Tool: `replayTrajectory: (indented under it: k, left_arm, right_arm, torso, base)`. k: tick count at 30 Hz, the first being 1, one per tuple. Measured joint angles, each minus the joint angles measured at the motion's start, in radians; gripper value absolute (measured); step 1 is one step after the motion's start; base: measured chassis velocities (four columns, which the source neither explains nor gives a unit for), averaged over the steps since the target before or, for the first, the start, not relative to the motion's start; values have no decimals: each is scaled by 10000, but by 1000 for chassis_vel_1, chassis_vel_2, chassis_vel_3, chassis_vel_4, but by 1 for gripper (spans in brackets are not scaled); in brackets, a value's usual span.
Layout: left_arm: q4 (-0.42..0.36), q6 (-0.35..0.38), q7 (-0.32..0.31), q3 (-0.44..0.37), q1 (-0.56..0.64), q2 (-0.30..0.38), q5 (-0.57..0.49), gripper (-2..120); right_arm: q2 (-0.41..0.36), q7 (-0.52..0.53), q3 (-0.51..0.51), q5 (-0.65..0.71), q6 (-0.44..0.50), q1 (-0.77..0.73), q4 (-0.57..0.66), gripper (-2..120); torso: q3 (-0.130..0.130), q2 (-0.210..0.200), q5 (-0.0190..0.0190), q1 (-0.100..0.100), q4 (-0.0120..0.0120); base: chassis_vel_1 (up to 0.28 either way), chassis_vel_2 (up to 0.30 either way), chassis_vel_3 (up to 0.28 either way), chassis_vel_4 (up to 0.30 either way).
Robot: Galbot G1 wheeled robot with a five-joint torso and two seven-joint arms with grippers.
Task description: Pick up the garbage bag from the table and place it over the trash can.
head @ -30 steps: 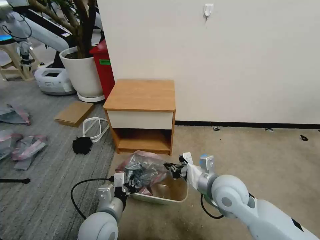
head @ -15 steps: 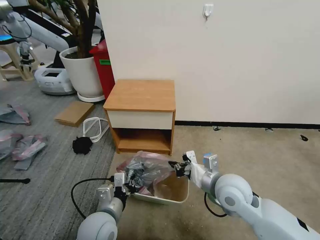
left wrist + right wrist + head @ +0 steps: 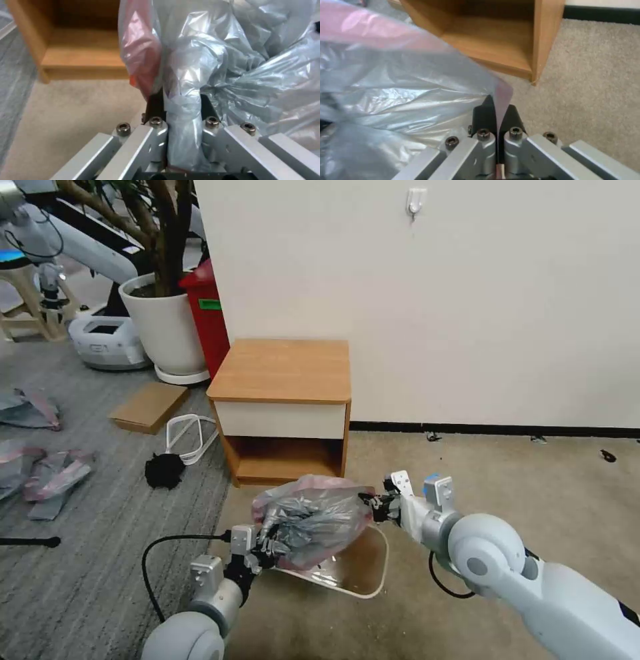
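1. Grey translucent plastic, the garbage bag (image 3: 313,520), is hanging stretched between both arms above the tilted trash can (image 3: 370,573), in front of the wooden surface (image 3: 283,370).
2. The left gripper (image 3: 265,545) is reaching forward low, clamping a bunched fold.
3. The right gripper (image 3: 373,505) is reaching in from the right, pinching the pink rim.

There were several garbage bags (image 3: 312,520), one trash can (image 3: 363,573), one table (image 3: 283,370), two grippers, one plant pot (image 3: 167,330), one red bin (image 3: 210,313), and one cardboard piece (image 3: 148,407).
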Motion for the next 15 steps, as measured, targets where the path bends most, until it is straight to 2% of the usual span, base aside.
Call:
replayTrajectory:
  k: [7, 15]
  left_arm:
    - [232, -709, 949, -114, 3, -46, 216, 7]
    - [482, -1300, 1144, -110, -151, -107, 58, 7]
  right_arm:
    - [-2, 82, -37, 217, -811, 295, -415, 0]
    - [-51, 79, -10, 178, -907, 210, -593, 0]
  torso:
    - [0, 0, 1, 0, 0]
    - [0, 0, 1, 0, 0]
  base:
    - [0, 0, 0, 0]
    - [0, 0, 0, 0]
